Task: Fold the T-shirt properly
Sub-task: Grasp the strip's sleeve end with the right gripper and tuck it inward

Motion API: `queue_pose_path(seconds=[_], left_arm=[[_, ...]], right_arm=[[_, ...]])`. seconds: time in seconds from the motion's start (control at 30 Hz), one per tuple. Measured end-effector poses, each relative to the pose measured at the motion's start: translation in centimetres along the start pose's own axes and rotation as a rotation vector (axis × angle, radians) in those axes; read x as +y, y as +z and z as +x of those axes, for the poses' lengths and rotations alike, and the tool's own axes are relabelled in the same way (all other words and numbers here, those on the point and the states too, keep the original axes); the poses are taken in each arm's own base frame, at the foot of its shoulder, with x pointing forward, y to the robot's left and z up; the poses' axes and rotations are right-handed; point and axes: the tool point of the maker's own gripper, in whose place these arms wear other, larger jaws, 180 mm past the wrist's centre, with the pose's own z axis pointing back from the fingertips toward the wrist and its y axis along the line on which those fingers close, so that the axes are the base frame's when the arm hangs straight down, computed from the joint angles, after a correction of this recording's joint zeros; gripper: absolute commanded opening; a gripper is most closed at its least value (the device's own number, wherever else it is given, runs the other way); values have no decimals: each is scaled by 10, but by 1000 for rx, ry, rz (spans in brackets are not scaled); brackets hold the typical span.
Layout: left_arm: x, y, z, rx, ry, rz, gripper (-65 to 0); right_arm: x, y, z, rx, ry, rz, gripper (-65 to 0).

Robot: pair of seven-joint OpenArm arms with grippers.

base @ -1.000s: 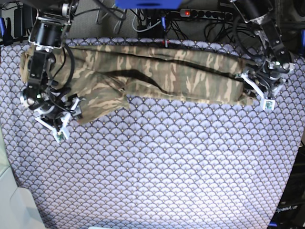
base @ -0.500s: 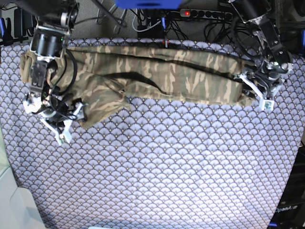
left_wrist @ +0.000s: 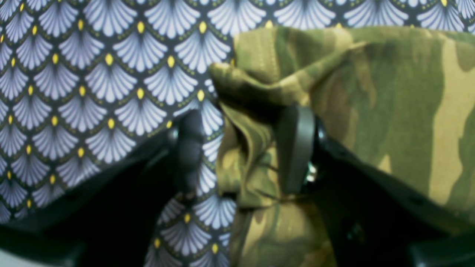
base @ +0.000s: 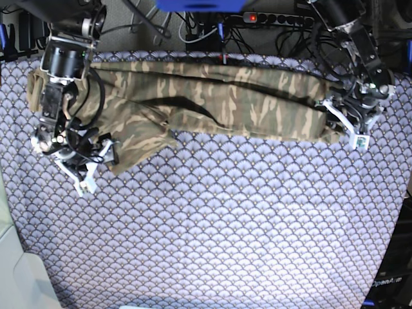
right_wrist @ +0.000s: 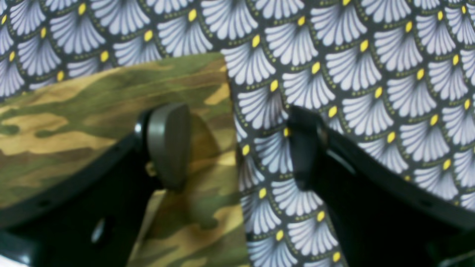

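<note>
The camouflage T-shirt (base: 212,96) lies as a long crumpled band across the far part of the tablecloth (base: 225,219). My left gripper (base: 340,123) sits at the shirt's right end. In the left wrist view it (left_wrist: 243,152) is open, with a bunched fold of the shirt (left_wrist: 252,155) between the fingers (left_wrist: 297,148). My right gripper (base: 103,153) is at the shirt's lower left corner. In the right wrist view it (right_wrist: 237,144) is open and straddles the shirt's edge (right_wrist: 215,155), with one finger (right_wrist: 169,144) over the cloth and the other over the tablecloth (right_wrist: 352,74).
A power strip (base: 277,19) with a red light and tangled cables lie behind the table's far edge. A white surface (base: 16,270) borders the lower left corner. The table's right edge runs close to my left arm (base: 360,45).
My right gripper has moved slightly down toward the shirt's lower left corner. My left gripper has stayed at the shirt's right end. The shirt has barely moved.
</note>
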Motion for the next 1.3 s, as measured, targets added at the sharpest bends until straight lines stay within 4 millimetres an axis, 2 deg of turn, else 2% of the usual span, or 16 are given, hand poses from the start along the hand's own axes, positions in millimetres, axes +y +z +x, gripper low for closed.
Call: queue_pose_path(seconds=[0.1, 0.37, 0.67, 0.83, 0.93, 1.03, 1.1, 1.27, 1.3], left_arm=[[0, 0, 0, 0, 0, 0, -321], [0, 0, 0, -2, 3, -3, -321], [0, 0, 1, -3, 3, -3, -321], [-1, 0, 1, -3, 3, -4, -321], [-1, 0, 1, -5, 3, -6, -321], [-1, 0, 1, -4, 2, -7, -321], [-2, -1, 1, -5, 3, -7, -321], [-2, -1, 1, -5, 4, -8, -321], [-2, -1, 1, -4, 4, -8, -321]], right_arm=[[3, 0, -2, -6, -24, 14, -249], [6, 1, -6, -18, -51, 28, -356], [9, 7, -12, -26, -43, 24, -358], [28, 27, -31, 24, 66, 2, -358], [39, 27, -31, 31, 96, 19, -358], [40, 26, -30, 27, 94, 22, -363], [40, 26, -30, 27, 94, 22, -406], [40, 26, -30, 24, 94, 23, -623], [40, 27, -30, 24, 94, 22, -650]])
